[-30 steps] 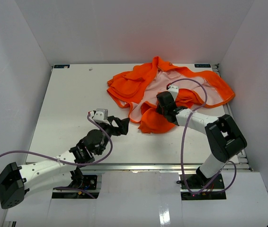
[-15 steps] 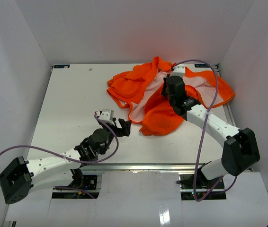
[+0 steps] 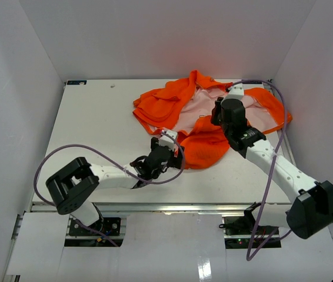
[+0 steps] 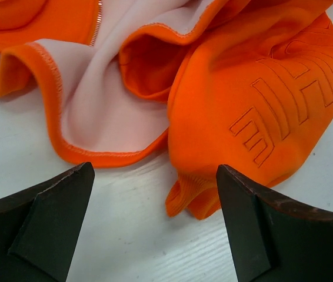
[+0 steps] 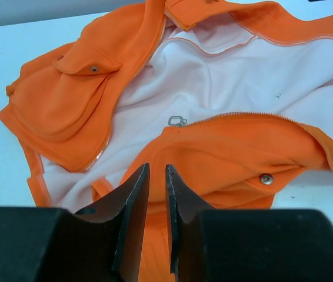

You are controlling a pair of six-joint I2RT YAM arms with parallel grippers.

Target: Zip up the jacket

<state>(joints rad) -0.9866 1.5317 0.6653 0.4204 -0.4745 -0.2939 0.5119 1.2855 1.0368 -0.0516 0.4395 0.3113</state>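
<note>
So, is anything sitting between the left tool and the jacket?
Nothing visible does. The left tool is open, and only bare table lies between its fingers and the near orange edge of the jacket.

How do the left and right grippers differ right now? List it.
The left gripper has jaws wide open; the right gripper is nearly closed, leaving a thin slit. The left sits low at the jacket hem on the table; the right is above its opened pink lining. Both face the jacket.
</note>
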